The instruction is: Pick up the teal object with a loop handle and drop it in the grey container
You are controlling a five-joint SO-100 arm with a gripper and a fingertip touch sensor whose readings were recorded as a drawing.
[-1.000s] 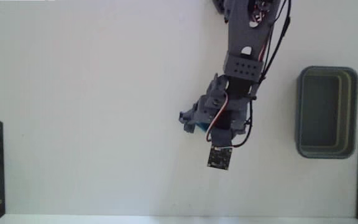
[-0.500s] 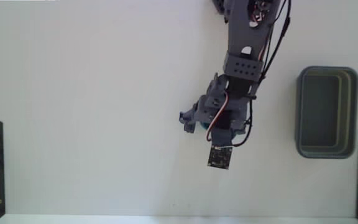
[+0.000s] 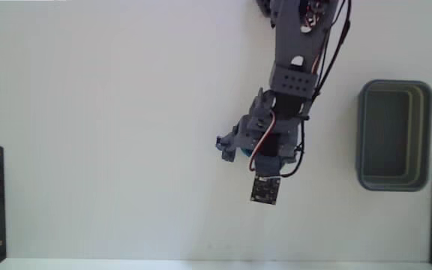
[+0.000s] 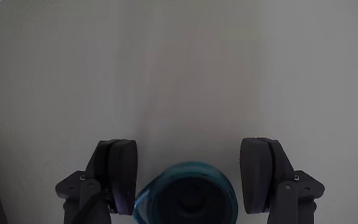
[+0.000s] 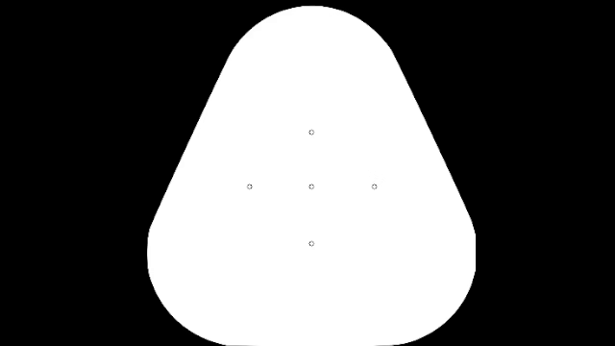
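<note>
Table (image 3: 111, 135): plain white, nothing shifted on it vs 1 s ago.

Arm (image 3: 295, 67): comes down from top of fixed view, wrist bent over mid-table. Pose near-identical across the last sec, so approach looks finished, no lift begun.

Grey container (image 3: 394, 135): at right edge of fixed view, well apart from the arm, interior empty, unmoved.

Gripper (image 4: 191, 180): in wrist view the two dark fingers (image 4: 120, 174) stand wide, one each side of the obj, a visible gap on the right side; left side too close to call for contact. So jaws open, not clamped.

Teal object with a loop handle (image 4: 188, 199): sits between the fingers at the bottom of wrist view, rounded, dark centre, partly cut off by frame edge. In fixed view only a sliver of blue (image 3: 243, 154) peeks out under the gripper body. That sliver is about the same as 1 s ago, which suggests the gripper body has stayed put over it.

Meaning for task: obj is bracketed, grasp not yet made. Next step prob. close on it, then lift + carry right to the container. Risk: round shape could squirt out if jaws close off-centre.
</note>
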